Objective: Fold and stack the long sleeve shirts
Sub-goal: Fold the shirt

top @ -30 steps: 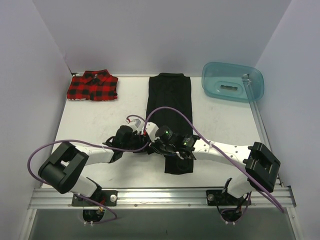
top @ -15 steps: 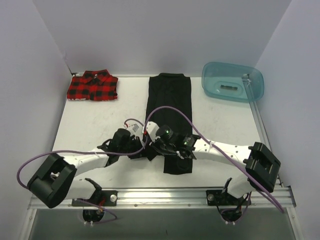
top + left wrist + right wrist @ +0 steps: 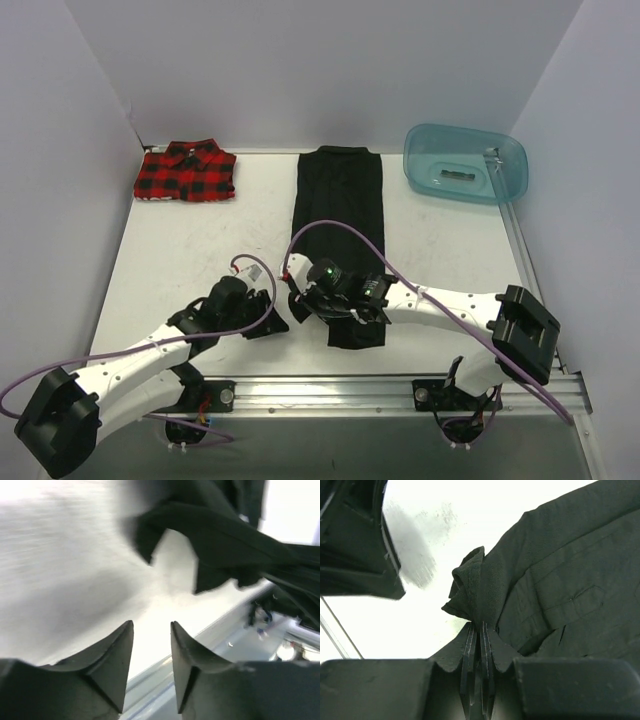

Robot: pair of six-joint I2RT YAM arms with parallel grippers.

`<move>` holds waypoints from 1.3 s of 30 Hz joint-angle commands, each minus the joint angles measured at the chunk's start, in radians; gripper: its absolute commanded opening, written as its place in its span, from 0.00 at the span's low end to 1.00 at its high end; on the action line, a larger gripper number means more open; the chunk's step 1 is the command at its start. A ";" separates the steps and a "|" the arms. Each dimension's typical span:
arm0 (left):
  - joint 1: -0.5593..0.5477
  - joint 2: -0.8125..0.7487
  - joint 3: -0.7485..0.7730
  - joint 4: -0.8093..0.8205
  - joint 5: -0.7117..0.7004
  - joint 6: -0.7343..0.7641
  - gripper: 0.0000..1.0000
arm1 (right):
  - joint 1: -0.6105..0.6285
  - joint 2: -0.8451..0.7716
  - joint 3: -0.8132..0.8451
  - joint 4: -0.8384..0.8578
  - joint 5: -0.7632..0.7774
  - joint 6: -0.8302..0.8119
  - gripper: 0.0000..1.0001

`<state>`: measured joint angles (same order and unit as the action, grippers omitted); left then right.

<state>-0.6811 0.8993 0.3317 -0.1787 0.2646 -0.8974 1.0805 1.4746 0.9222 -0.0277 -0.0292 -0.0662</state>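
Clamped tight on a bunched fold of the black shirt [image 3: 560, 580] with the right fingers [image 3: 479, 630], tips pressed together and the cloth puckered just above them. Laid lengthwise down the middle of the counter [image 3: 180, 250] as a long narrow strip, collar end toward the far wall, near end under the right arm's wrist. Gripped at the near left edge of that strip, close to the counter's front.

Holding the left fingers [image 3: 130, 627] part-way apart, with nothing between them but bare counter in the gap. Poised just left of the shirt's near corner, close beside the right fingers; impossible to tell from above whether touching the cloth. From the left wrist view, only a blurred, lifted flap of black cloth ahead of and above the tips.

At the far left corner, the plaid shirt [image 3: 185, 172], red and black, folded into a compact rectangle with the collar on top, well apart from the black one. At the far right corner, a see-through teal tub [image 3: 505, 175], apart from both shirts. Not yet stacked.
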 commanded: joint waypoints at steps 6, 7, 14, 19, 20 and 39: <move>0.003 0.087 -0.013 0.208 -0.246 0.103 0.56 | -0.002 -0.019 0.030 -0.006 0.012 0.016 0.04; 0.005 0.123 -0.020 0.244 -0.246 0.113 0.56 | -0.001 -0.019 0.030 -0.006 0.012 0.016 0.04; 0.003 0.291 0.004 0.418 -0.163 0.147 0.56 | -0.001 -0.016 0.032 0.000 0.018 0.020 0.03; -0.003 0.349 0.027 0.443 -0.148 0.167 0.51 | -0.001 -0.016 0.032 0.002 0.021 0.020 0.03; -0.005 0.352 0.029 0.455 -0.146 0.167 0.50 | -0.001 -0.014 0.032 0.000 0.022 0.020 0.03; -0.037 0.050 -0.034 0.309 -0.117 0.046 0.00 | -0.002 -0.014 0.027 -0.015 0.098 0.020 0.09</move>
<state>-0.7021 1.0008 0.3134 0.1642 0.1459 -0.8169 1.0809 1.4746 0.9222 -0.0273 0.0269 -0.0517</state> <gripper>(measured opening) 0.011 0.085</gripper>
